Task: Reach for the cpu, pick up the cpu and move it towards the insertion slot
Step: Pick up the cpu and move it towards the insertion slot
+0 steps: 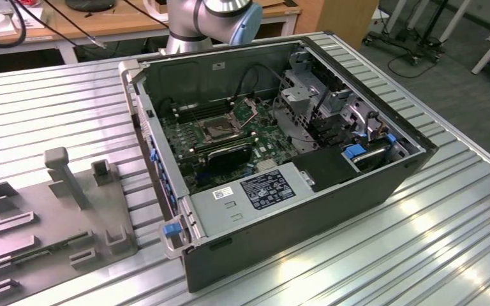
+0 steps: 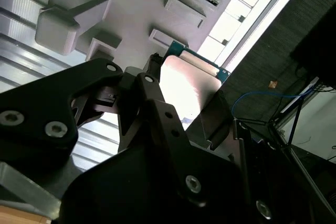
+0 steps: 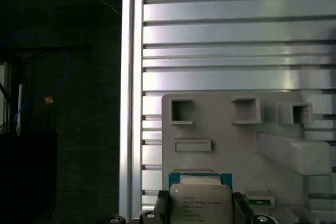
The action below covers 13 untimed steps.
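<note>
The hand (image 3: 200,211) is clamped on the cpu (image 3: 201,196). In the first wrist view its fingers (image 3: 162,204) press against two opposite edges of the chip. The cpu's pale metal top faces that camera and a thin green edge shows along its far side. In the second wrist view the black linkages of the hand fill the near ground, and the cpu's top glares white between the finger ends.

The cpu hangs over the near end of the grey tray (image 3: 236,145), apart from its surface. Around it the tray carries raised blocks and open square pockets (image 3: 182,111), with one long sloping block (image 3: 294,153) to the side. No block touches the hand.

The tray lies on the slatted metal table (image 3: 236,40). Just past the tray runs the table's edge, and beyond that is dark floor with a blue cable (image 3: 67,69).

In the exterior view an open computer case (image 1: 313,217) stands beside the tray, on the exterior view's right of it. The case's side wall (image 1: 155,166) rises between the tray and the motherboard. The insertion slot (image 1: 214,129) sits on that board, well apart from the tray, with memory slots (image 1: 196,109) next to it. Black cables (image 1: 249,83) loop above it and a metal drive cage (image 1: 306,95) stands close by. The robot arm (image 1: 207,19) rises behind the case.
</note>
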Each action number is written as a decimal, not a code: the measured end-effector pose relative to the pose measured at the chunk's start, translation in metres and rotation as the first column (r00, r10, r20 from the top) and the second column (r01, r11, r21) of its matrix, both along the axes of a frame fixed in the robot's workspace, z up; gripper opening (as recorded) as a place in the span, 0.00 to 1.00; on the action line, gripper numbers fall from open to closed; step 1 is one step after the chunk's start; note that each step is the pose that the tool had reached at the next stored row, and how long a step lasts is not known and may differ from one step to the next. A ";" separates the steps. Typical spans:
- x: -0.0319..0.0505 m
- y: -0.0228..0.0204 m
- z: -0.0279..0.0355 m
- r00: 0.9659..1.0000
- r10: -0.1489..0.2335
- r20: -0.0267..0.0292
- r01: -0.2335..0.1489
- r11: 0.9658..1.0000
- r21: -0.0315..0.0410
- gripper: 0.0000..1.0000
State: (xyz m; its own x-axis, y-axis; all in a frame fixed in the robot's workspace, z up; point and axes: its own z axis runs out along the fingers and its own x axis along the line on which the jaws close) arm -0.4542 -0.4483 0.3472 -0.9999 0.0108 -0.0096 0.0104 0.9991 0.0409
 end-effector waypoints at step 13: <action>0.0046 0.0000 0.0027 1.000 0.000 0.000 0.000 1.000 0.000 0.55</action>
